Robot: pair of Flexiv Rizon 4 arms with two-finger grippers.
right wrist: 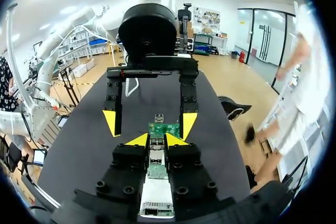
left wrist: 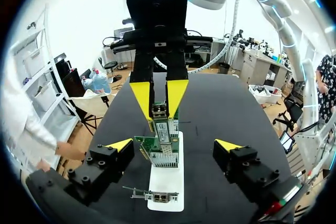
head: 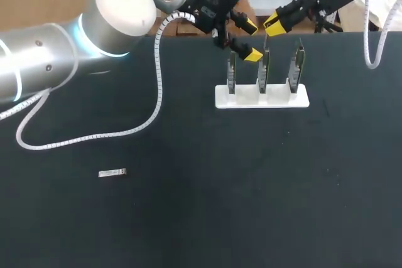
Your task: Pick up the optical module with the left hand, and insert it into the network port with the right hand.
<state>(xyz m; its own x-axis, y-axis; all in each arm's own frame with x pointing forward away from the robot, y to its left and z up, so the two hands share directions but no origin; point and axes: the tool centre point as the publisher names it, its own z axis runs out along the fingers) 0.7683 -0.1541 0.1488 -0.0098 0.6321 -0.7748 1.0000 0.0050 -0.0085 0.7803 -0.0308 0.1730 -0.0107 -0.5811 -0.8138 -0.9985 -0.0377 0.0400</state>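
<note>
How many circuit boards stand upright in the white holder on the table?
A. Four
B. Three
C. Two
B: the head view shows three circuit boards upright in the white holder, one at its left, one in the middle and one at its right.
</note>
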